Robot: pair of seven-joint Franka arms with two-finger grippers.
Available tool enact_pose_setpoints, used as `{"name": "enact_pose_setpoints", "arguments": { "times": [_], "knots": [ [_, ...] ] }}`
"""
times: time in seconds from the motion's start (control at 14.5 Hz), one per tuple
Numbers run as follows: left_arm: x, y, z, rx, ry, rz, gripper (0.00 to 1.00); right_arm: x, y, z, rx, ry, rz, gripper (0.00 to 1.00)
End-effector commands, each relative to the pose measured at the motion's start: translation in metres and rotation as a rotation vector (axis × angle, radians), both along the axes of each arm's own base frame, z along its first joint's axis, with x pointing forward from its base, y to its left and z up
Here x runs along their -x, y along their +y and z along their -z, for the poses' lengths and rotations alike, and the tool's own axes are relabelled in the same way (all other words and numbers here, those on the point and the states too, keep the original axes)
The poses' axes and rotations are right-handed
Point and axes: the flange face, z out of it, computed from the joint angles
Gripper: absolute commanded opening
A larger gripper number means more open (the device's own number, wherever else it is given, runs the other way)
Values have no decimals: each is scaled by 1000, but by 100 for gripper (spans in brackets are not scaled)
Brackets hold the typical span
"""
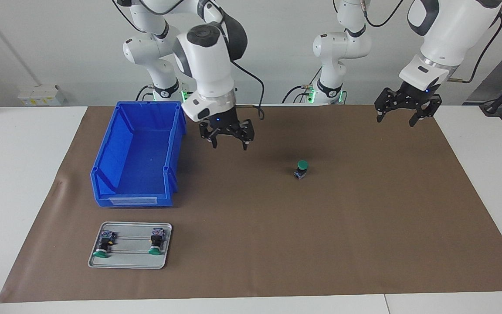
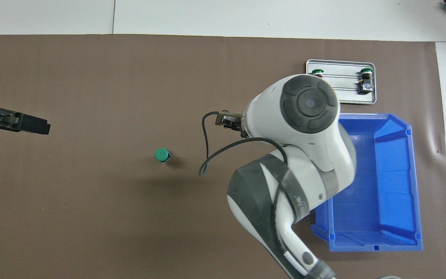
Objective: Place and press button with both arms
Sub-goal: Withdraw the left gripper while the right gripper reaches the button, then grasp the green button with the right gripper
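Brown paper (image 1: 364, 226) covers the white table; above it hang the right gripper (image 1: 227, 137) and left gripper (image 1: 402, 110), both spread open and empty. Between them the button (image 1: 301, 169) stands upright, probably light, rigid, easily toppled: press its cap squarely

I count three buttons: one (image 1: 302, 169) alone on the mat (image 1: 364, 226), two (image 1: 102, 244) (image 1: 156, 242) on the tray (image 1: 130, 261). One tray, just beside the one bin (image 1: 103, 174). Two arms, two grippers (image 1: 228, 138) (image 1: 402, 112) over the mat.
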Motion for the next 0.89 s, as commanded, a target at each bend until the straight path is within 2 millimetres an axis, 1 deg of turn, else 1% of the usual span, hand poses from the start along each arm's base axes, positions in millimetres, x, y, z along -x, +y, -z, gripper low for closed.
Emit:
{"name": "enact_pose_setpoints", "arguments": {
  "times": [0.0,0.14,0.21,0.27,0.34,0.41,0.48,0.55,0.69,0.76,0.82],
  "knots": [
    [-16,4,-22,-19,32,-8,100,6,55,22,-38,-15,8,100],
    [-15,11,-27,-20,57,-19,100,25,101,48,-58,-31,-16,100],
    [-9,11,-32,-22,49,-19,100,29,112,63,-54,-26,-17,100],
    [-3,13,-32,-23,58,-22,100,32,130,78,-55,-18,13,100],
    [-1,13,-26,-25,72,-26,100,31,151,86,-60,-24,58,100],
    [2,13,-25,-25,72,-28,100,25,168,100,-48,-39,95,100],
    [2,13,-21,-26,80,-28,100,21,173,108,-35,-56,115,100],
    [3,14,-21,-36,79,-26,100,20,175,110,-46,-55,139,100],
    [5,15,-20,-46,78,-30,100,15,178,108,-116,-68,269,100],
    [5,15,-18,-46,80,-34,100,16,182,116,-123,-69,291,100],
    [5,16,-18,-46,72,-34,100,21,188,130,-108,-58,286,100]
  ]
}}
